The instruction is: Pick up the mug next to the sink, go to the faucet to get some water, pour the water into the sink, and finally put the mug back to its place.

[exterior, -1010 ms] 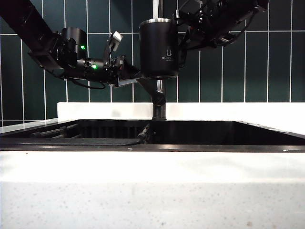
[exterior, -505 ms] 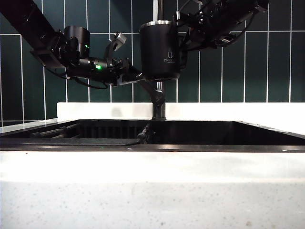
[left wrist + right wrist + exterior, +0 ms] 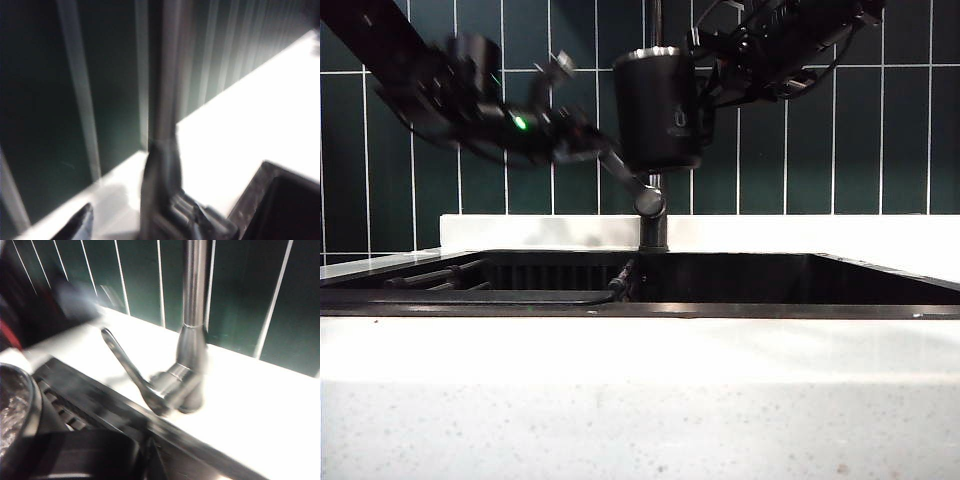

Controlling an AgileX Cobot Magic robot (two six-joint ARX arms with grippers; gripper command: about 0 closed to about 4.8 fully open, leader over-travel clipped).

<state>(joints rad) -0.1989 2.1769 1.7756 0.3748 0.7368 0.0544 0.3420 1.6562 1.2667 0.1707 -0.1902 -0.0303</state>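
The right gripper (image 3: 705,75) is being kept clamped on the mug (image 3: 657,108), though its fingers are being hidden behind the mug's far side. The left gripper (image 3: 582,140), blurred, is being held with jaws apart by the faucet (image 3: 653,205) lever; 2 fingertips are being shown in the left wrist view. The matte black mug, silver-rimmed, is being held slightly tilted, mouth up, above the sink's (image 3: 640,310) back edge. Water is being glimpsed inside it.

White speckled counter (image 3: 640,400) with inset black sink (image 3: 720,280), faucet (image 3: 653,225) at its back
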